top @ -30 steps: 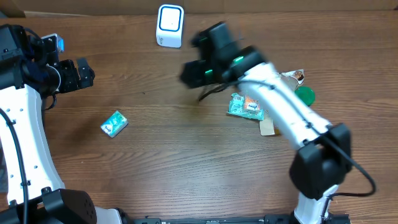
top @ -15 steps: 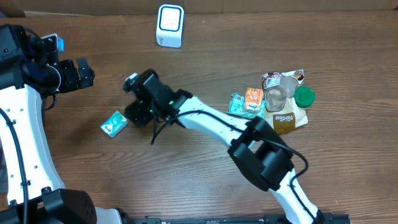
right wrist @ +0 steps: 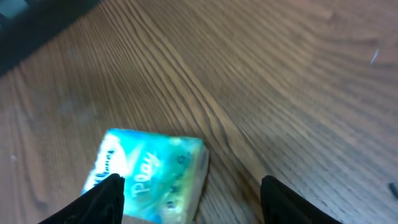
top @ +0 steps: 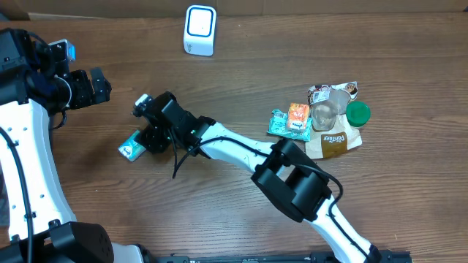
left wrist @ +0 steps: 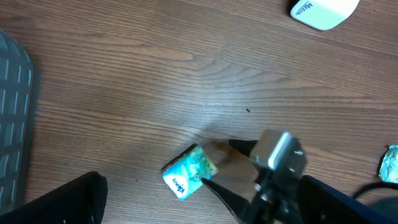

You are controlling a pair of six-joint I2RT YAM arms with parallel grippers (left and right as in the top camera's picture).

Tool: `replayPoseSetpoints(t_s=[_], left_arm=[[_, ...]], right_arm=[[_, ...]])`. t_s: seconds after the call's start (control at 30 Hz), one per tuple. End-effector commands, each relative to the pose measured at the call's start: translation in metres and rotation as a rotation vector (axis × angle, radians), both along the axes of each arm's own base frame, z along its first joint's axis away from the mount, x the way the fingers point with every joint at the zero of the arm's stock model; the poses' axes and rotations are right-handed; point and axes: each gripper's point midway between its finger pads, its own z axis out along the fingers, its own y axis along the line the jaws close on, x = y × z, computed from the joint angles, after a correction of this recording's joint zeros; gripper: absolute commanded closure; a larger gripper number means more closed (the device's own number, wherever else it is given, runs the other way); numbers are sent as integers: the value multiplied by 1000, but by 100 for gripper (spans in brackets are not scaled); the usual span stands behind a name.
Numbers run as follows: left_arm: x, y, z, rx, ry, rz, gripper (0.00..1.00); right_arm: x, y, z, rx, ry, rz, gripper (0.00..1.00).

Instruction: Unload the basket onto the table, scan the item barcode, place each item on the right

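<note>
A small teal tissue packet [top: 133,146] lies flat on the wooden table at the left. My right gripper [top: 148,137] has reached across to it and hovers at its right end, open. In the right wrist view the packet [right wrist: 149,174] lies low between the black fingertips [right wrist: 102,202], close against the left one, with a gap to the right one. The left wrist view shows the same packet [left wrist: 189,171] with a right-arm finger at its edge. My left gripper [top: 99,86] stands open, apart at the far left. The white scanner [top: 199,29] stands at the back.
A heap of other items [top: 322,120] lies at the right: teal and orange packets, a clear cup, a green lid and a brown pouch. The right arm stretches diagonally across the middle of the table. The scanner's corner [left wrist: 323,9] shows in the left wrist view.
The right arm swung from the back middle, near the scanner, leftwards and down to the tissue packet. The left arm has not moved.
</note>
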Motion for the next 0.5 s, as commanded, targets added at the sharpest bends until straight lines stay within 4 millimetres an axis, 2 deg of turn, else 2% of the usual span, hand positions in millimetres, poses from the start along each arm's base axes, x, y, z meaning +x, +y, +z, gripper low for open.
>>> replayPoseSetpoints(t_s=[0.0, 0.33, 0.47], left_arm=[[0, -1, 3, 13, -13, -27, 0], [0, -1, 3, 13, -13, -27, 0], [0, -1, 3, 13, -13, -27, 0]], right_arm=[[5, 5, -5, 12, -20, -2, 39], [-1, 4, -24, 10, 71, -51, 54], [-10, 6, -25, 24, 132, -31, 55]])
